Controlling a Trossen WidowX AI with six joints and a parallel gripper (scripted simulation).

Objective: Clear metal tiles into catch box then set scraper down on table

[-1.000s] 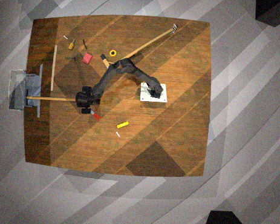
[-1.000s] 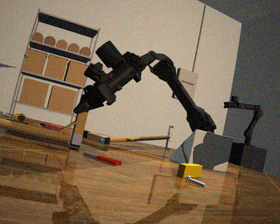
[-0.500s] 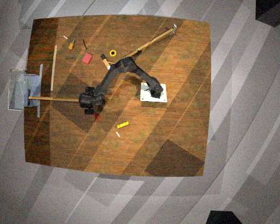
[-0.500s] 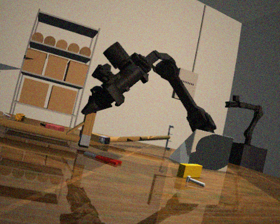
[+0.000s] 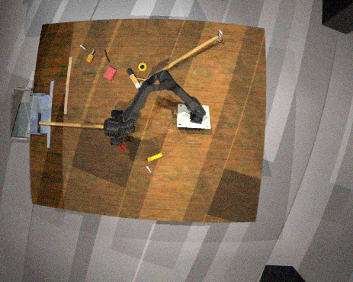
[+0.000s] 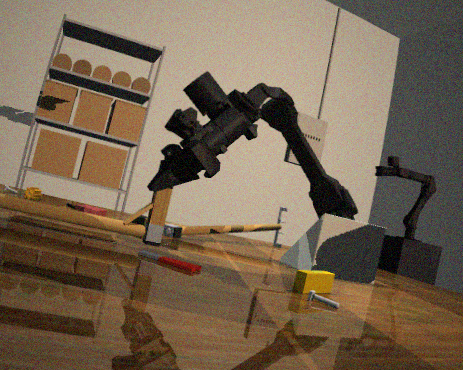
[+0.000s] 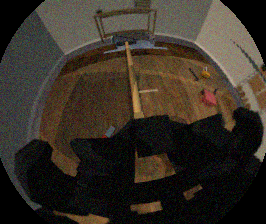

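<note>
My gripper [image 5: 109, 127] [image 6: 160, 188] is shut on the upright wooden grip [image 6: 159, 211] of the long scraper, whose grey foot is close above the table. The scraper's long wooden pole [image 5: 72, 125] [image 7: 132, 82] runs away from the gripper to the steel bench plate [image 5: 45, 101] [image 7: 144, 44] at the table's far edge. A dark patch at the pole's far end looks like the blade, over the plate. The clear catch box [image 5: 21, 113] is just beyond the plate. I cannot make out any metal tile on the plate, and what the box holds is unclear.
A wooden strip [image 5: 68, 87] lies near the plate. A pink block [image 5: 110, 73] [image 7: 209, 97], a yellow ring [image 5: 142, 67] and a long-handled rake [image 5: 194, 52] lie to one side. A red-handled tool [image 5: 123, 148] [image 6: 184, 265] lies beside the gripper, a yellow block [image 5: 155, 157] [image 6: 314, 281] farther back.
</note>
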